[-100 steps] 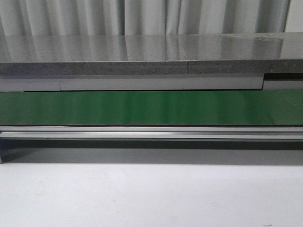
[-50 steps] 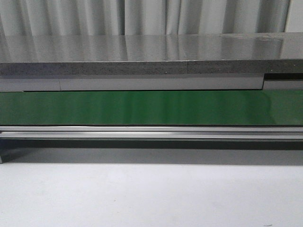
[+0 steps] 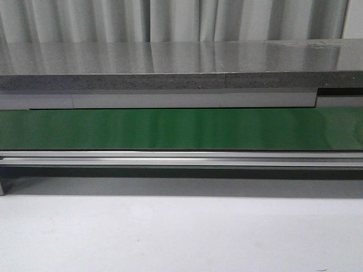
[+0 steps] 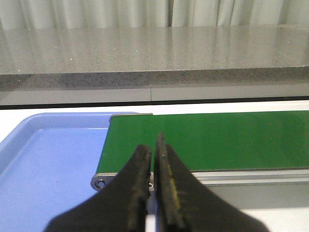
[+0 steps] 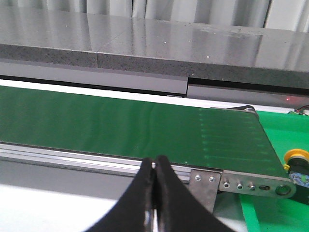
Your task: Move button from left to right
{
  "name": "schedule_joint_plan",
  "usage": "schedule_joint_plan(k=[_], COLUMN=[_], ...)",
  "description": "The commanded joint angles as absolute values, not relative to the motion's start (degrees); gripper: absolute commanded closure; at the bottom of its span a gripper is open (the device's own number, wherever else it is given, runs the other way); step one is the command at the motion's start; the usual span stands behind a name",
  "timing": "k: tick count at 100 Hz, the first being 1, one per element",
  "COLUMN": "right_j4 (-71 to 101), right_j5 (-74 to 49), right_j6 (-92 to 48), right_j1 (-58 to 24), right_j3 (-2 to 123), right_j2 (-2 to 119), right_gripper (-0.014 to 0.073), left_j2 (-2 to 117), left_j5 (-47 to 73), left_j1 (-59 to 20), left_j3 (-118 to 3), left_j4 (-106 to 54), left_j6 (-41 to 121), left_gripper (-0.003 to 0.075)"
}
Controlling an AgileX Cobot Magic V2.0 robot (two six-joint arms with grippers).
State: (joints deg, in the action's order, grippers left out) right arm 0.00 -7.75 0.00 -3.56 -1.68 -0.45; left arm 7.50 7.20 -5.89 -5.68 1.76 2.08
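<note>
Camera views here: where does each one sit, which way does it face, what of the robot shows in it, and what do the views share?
Front view: looks forward over the white table at the green conveyor belt and grey counter; no arm shows.
Left wrist view: above the closed left gripper, facing the belt's end beside the blue tray.
Right wrist view: above the closed right gripper, facing the belt's other end; the button sits at the frame edge on a green surface.
Shared: all three show the belt and counter.
</note>
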Motion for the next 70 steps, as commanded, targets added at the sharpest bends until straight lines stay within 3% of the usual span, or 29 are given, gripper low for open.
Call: schedule_joint_plan(k=[1,20,70], right_j4=[-0.7,-0.7,-0.7], right_j5=[-2.6,-2.6,-2.6], right_j6=[0.0,0.0,0.0], right_j1=[-3.53,-3.53,-3.53], right_j3=[-1.68,-1.68,-1.68], right_j2=[-1.48,-1.48,-1.48], right_gripper=[0.0715,0.0715,0.0715], left_j2=[4.73,-2.46,-2.32], left_j5=[2.21,2.21,1.91], left_j1=[-5.76,-5.76,-5.76], left_j3=[-5.44,-0.46,2.13], left_j4=[3.26,3.26,3.56], left_j6=[-0.95,-1.06,-1.96], left_gripper=[0.0715,0.0715,0.0715])
